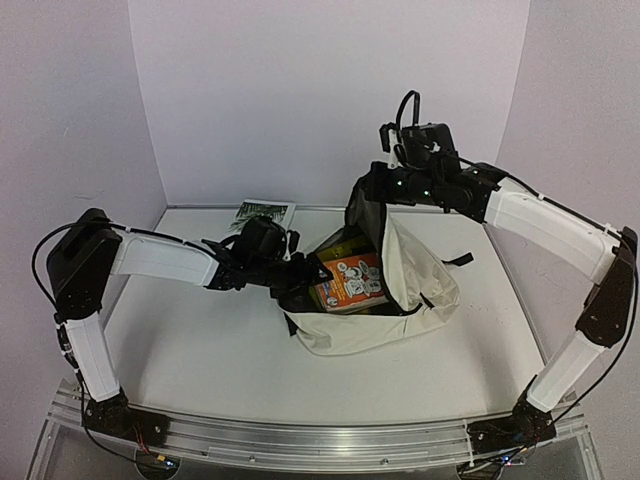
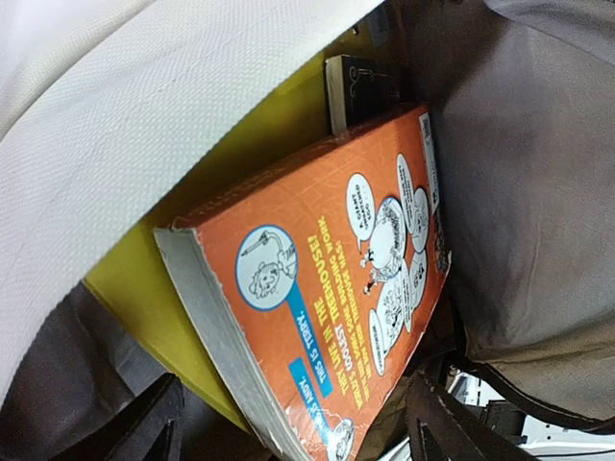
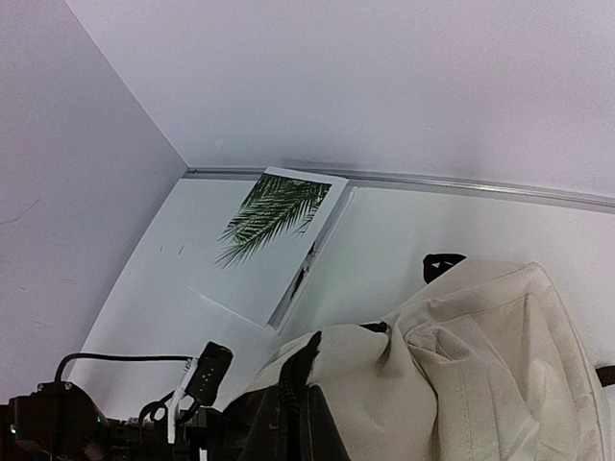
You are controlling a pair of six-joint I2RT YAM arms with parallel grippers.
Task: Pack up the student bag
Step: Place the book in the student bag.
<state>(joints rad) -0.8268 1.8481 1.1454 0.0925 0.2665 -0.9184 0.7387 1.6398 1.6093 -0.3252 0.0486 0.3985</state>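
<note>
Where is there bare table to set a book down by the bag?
Bare table lies in front of the student bag, toward the near edge, and to its right. The back left is crowded by the palm-leaf book.

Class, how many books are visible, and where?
4. Inside the student bag: an orange book, a yellow book beneath it, a dark book behind. The palm-leaf book lies on the table near the back wall. More may be hidden.
</note>
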